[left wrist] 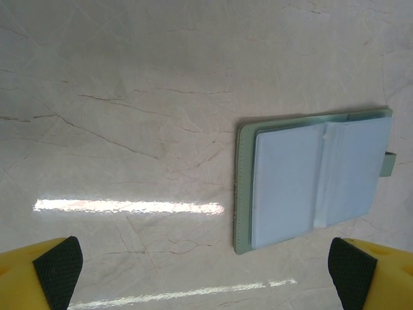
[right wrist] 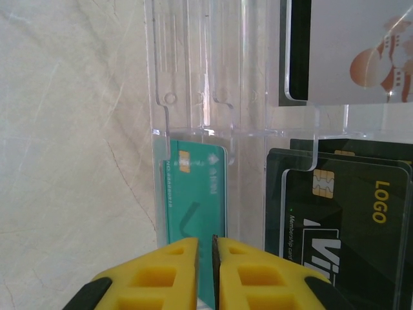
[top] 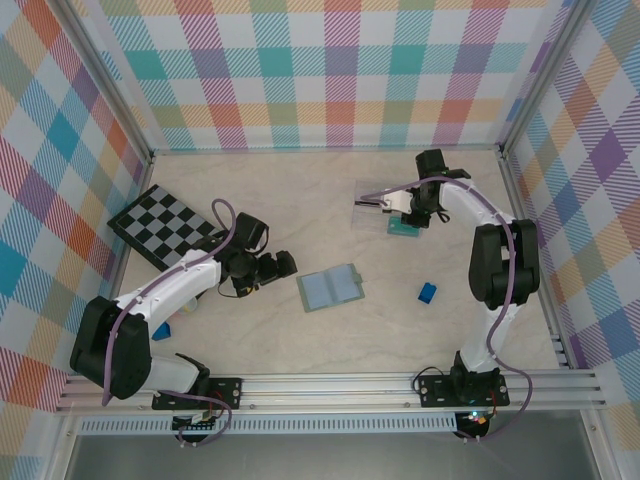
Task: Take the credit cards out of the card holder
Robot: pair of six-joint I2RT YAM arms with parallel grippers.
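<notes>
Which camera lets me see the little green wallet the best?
The left wrist view. The card holder lies open up close there, showing its pale blue inside and snap tab. In the top external view the card holder is a small open rectangle near the middle of the table.

One card holder (top: 331, 290) lies open, with one blue block (top: 427, 292) to its right, one partly hidden blue thing (top: 162, 331) and one checkerboard (top: 165, 225) to its left, and one clear tray (right wrist: 213, 97) beyond it holding four credit cards (right wrist: 342, 219): one teal, two dark, one white with a black stripe.
</notes>
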